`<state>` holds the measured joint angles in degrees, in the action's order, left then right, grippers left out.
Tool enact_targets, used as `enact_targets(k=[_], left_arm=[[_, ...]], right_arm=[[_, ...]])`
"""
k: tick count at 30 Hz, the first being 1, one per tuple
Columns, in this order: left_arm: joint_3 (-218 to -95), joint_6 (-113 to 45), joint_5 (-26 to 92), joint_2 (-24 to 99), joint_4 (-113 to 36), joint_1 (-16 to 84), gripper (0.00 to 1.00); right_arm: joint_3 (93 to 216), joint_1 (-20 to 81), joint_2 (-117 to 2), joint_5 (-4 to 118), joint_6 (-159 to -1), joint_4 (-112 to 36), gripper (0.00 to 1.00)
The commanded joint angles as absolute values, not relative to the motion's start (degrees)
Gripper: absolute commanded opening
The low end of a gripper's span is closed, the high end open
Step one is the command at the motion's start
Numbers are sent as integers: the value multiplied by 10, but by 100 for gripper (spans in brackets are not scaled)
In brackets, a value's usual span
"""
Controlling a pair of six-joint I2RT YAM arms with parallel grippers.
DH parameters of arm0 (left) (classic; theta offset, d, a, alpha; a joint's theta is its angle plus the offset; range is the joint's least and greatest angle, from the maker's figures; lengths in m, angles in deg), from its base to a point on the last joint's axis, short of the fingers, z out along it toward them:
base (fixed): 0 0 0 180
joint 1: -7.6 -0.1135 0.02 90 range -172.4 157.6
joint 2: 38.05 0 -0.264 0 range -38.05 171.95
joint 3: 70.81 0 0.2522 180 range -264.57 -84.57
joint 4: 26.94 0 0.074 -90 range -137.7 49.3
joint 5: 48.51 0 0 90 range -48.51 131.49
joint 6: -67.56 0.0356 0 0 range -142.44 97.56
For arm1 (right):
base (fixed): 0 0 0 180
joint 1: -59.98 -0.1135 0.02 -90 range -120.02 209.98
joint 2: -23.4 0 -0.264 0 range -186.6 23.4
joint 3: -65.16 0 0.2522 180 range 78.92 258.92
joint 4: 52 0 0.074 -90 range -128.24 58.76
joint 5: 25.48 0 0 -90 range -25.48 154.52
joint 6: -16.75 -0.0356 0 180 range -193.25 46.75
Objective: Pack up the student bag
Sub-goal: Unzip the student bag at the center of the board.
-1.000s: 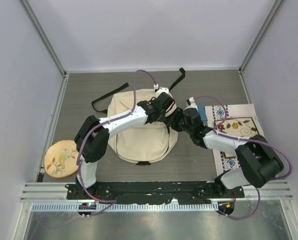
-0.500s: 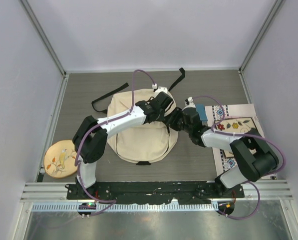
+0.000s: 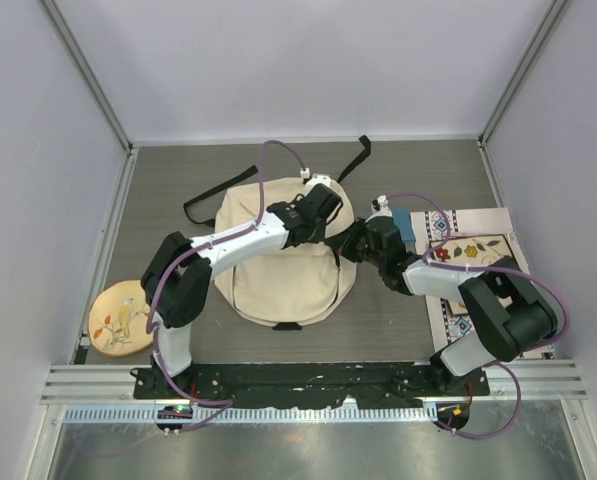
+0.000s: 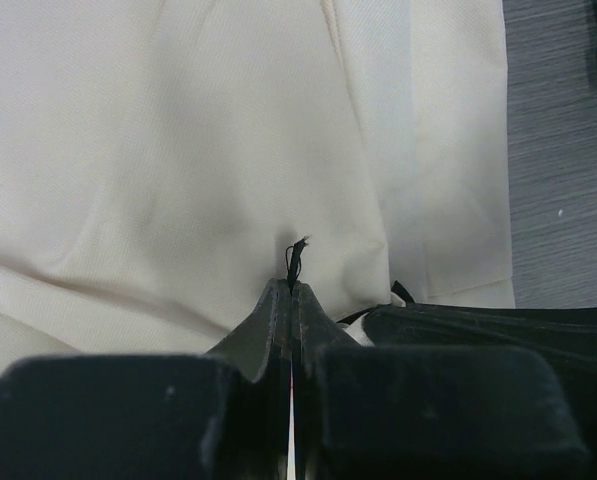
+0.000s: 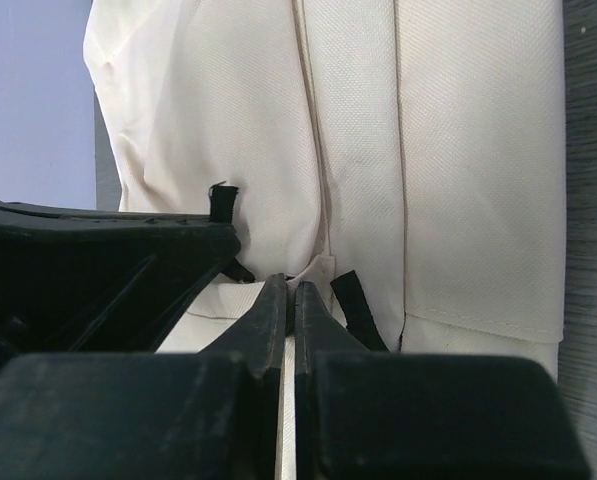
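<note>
The student bag (image 3: 278,270) is a large cream backpack lying flat mid-table, its black straps (image 3: 216,195) trailing off the far end. Both grippers meet at its right edge. My left gripper (image 3: 330,228) reaches across the bag and is shut; in the left wrist view a thin black zipper pull (image 4: 296,255) sticks out of its closed tips (image 4: 292,287). My right gripper (image 3: 351,246) comes in from the right, shut, and in the right wrist view its tips (image 5: 290,285) pinch a small cream fold of the bag's edge (image 5: 321,268) beside a black tab (image 5: 356,305).
A round wooden disc with a painted bird (image 3: 121,318) lies at the near left. A patterned cloth with a flowered board (image 3: 478,258) sits at the right, with a teal object (image 3: 404,226) at its far corner. Grey walls enclose the table.
My right gripper has slid slightly left to the bag's edge and closed its jaws on the fabric. The left gripper stays shut and has barely shifted.
</note>
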<state>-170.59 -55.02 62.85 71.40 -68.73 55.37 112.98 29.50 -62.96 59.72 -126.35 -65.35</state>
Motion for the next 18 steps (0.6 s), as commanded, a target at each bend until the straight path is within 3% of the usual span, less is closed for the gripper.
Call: enact_targets(k=[1,18], left_arm=[[-1692,-548,656,656,-678,537,0],[-1457,-528,701,467,-673,371,0]], right_arm=[[1133,308,-607,622,-1256,-637,1],[1121,335,-590,623,-1246,-617,1]])
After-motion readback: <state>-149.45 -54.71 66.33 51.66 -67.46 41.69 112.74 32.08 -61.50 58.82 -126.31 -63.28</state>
